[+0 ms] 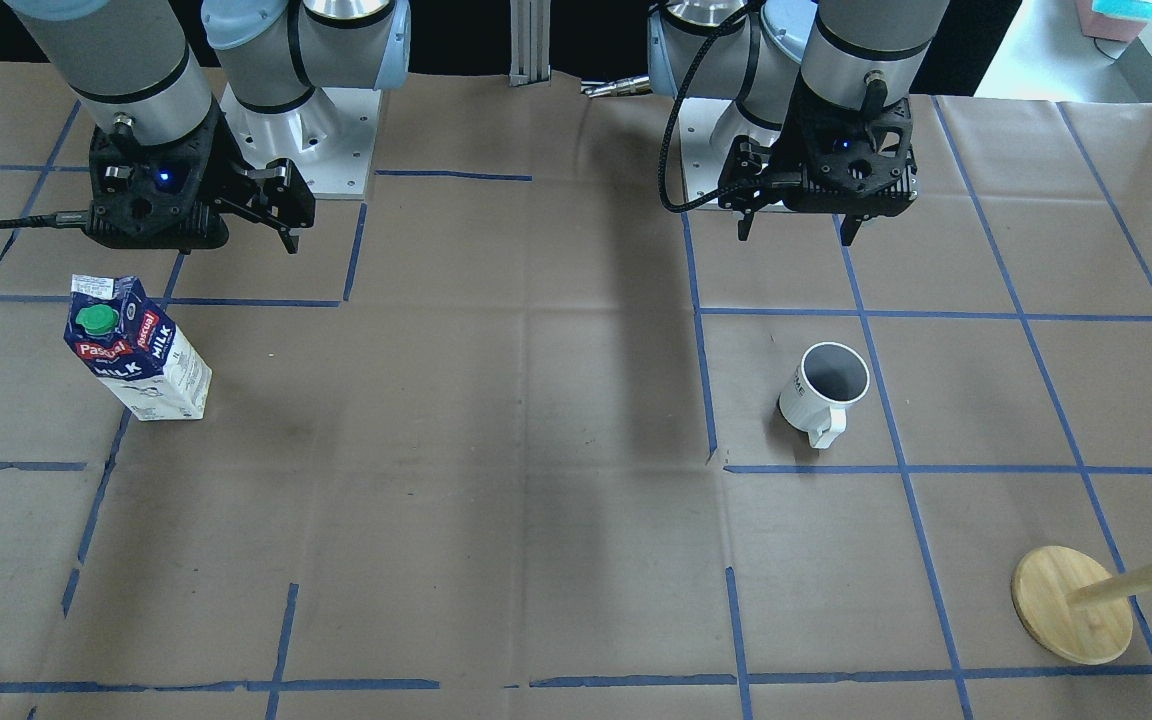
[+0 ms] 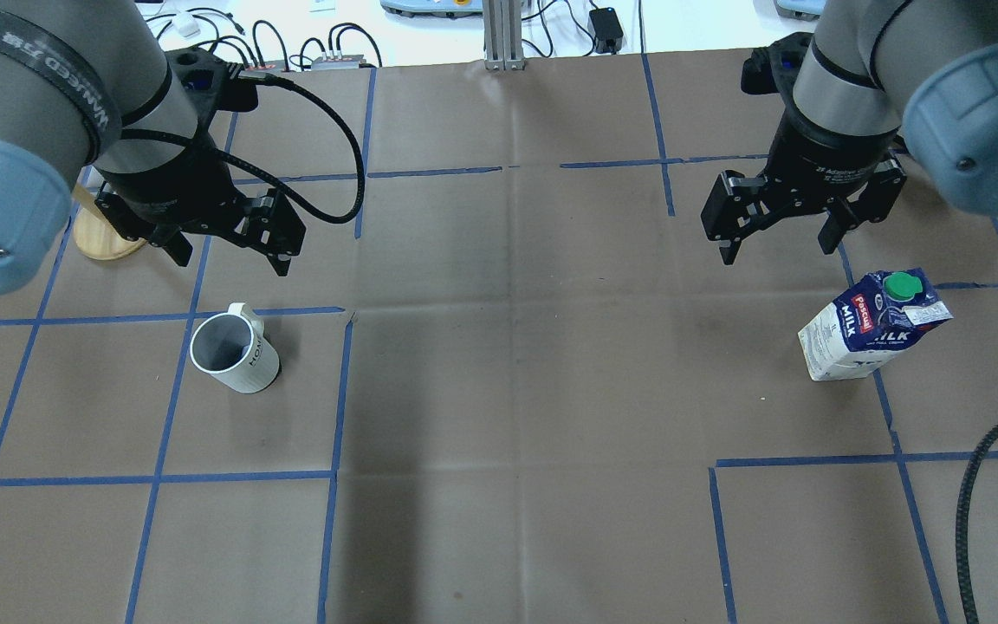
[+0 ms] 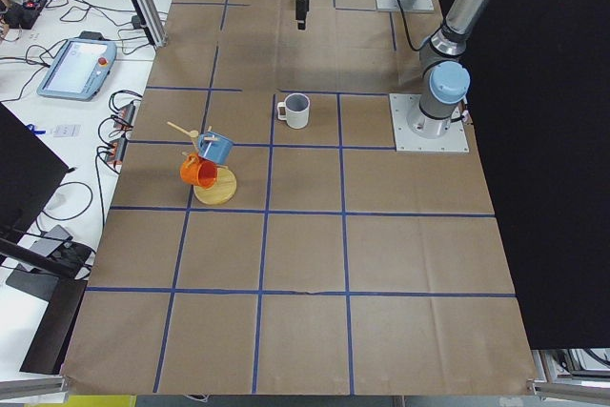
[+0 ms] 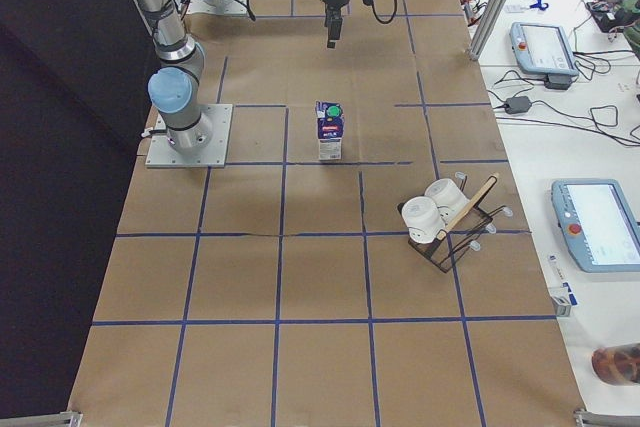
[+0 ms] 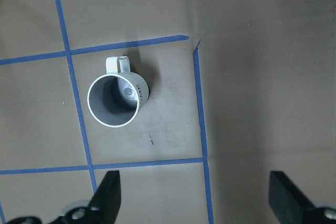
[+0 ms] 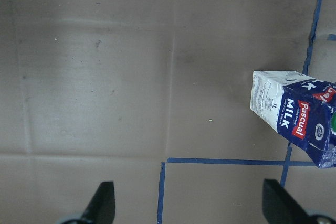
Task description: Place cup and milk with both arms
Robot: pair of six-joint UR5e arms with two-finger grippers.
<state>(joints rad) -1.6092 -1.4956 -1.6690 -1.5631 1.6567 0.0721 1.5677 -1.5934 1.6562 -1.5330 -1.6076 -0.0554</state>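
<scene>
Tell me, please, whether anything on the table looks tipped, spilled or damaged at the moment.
Nothing much stands out. The milk carton stands upright with its green cap on, and the mug stands upright and empty, with no spill. The only flaw is a small tear in the brown paper beside the mug.

A wooden mug tree point(image 3: 215, 188) carries a blue mug point(image 3: 216, 148) and an orange mug point(image 3: 198, 172); a black rack point(image 4: 466, 211) holds two white cups point(image 4: 421, 217) on the taped bench point(image 1: 536, 450)

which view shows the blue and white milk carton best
Exterior front-facing: the dark-blue and white gable-top milk carton stands whole, lettering readable. Overhead nearly matches; right wrist crops it; exterior right shows it tiny; others miss it.
</scene>
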